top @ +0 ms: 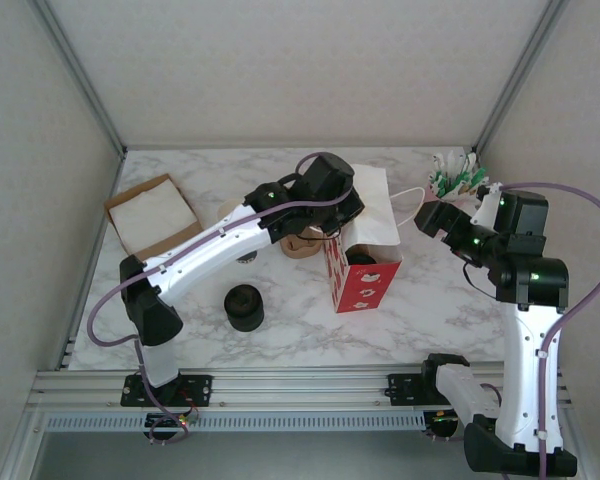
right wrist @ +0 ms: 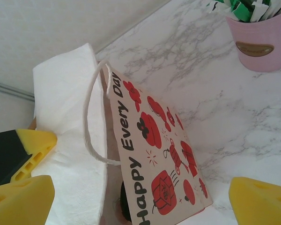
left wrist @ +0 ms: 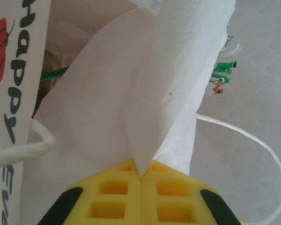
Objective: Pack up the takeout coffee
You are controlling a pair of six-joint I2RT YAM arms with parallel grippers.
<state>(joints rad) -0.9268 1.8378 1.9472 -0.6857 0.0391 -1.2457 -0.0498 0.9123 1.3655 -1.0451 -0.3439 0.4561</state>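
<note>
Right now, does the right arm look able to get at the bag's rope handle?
Probably yes: the right gripper is open facing the bag, and the rope handle hangs bare on that side; the napkin in the left gripper lies behind it.

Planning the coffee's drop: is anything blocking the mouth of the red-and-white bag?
Yes. A white paper sheet, pinched in the shut left gripper, drapes across the open top of the bag, so it stands in the way there.
</note>
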